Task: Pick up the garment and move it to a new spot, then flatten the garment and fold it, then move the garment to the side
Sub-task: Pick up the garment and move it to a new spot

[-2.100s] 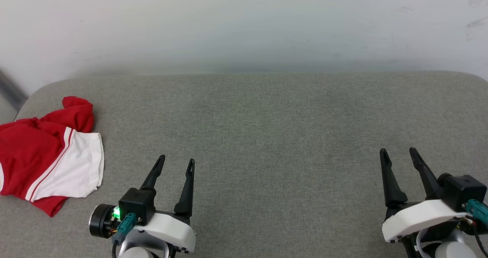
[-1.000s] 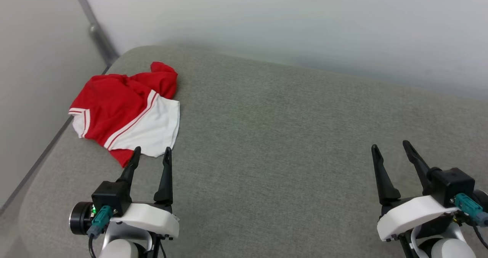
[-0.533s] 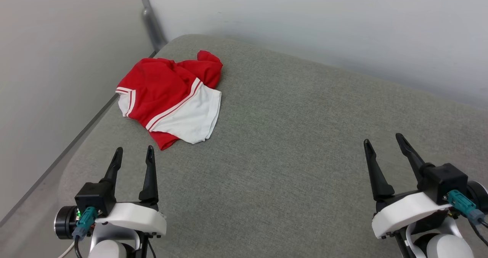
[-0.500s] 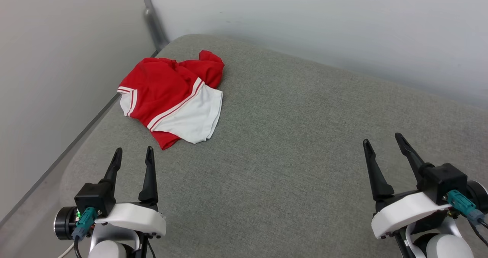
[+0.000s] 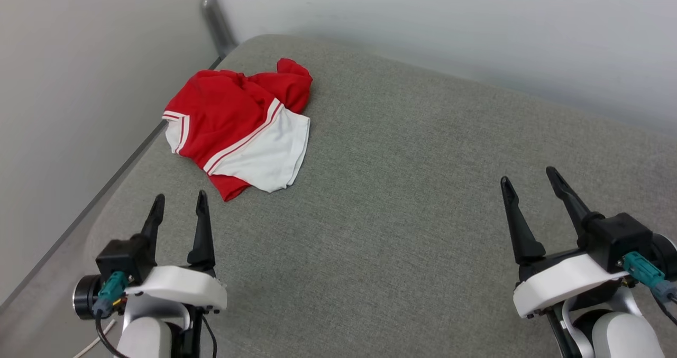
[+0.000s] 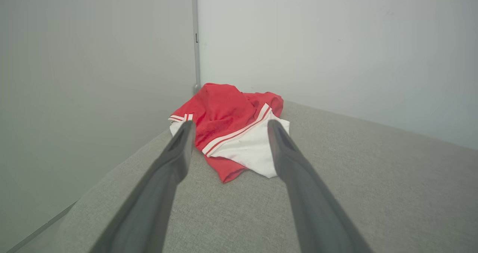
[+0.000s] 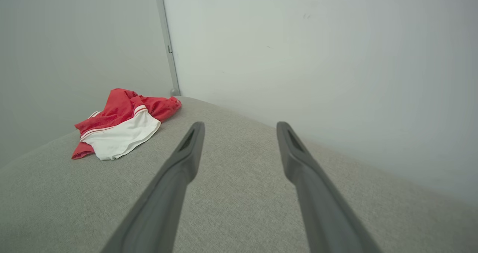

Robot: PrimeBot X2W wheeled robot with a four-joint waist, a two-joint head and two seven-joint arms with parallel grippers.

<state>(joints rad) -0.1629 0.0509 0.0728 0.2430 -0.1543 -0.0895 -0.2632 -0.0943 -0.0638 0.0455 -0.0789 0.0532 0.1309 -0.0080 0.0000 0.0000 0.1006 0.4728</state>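
The garment, red with a white sleeve and red-and-white striped trim, lies crumpled near the far left corner of the grey cushion. My left gripper hovers open just short of its near edge, fingers pointing at it. In the left wrist view the garment lies straight ahead between the open left gripper fingers. My right gripper stands open far to the right, over bare cushion. From the right wrist the garment shows far off to the left of the open right gripper.
Pale walls close in behind and to the left, meeting at a grey corner post. The cushion's left edge drops to a narrow strip of floor beside the wall. Wide bare cushion lies between my two grippers.
The head camera has swung left and tipped slightly, bringing the garment toward the middle of the view. The garment itself lies as before. Both grippers stay open.
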